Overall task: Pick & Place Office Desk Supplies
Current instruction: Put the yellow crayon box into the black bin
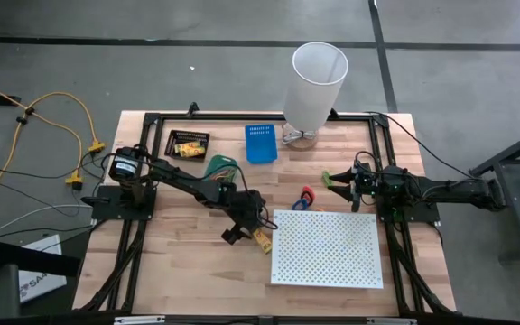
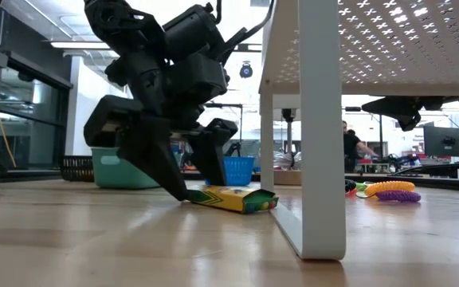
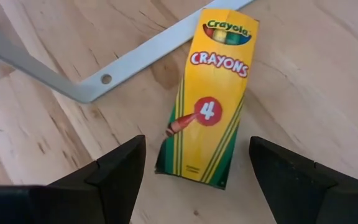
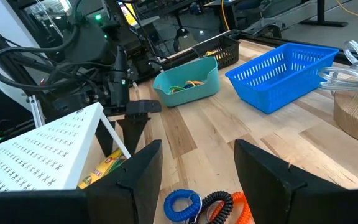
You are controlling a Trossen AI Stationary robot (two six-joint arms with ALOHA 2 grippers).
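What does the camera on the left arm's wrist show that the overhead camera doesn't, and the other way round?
Only the wrist view lets you read the crayon box: "Crayola Crayons", a white 4. Only the overhead view shows the white lamp, blue basket and the waiting right tool. Both show the left tool open over the box, beside the white perforated board.
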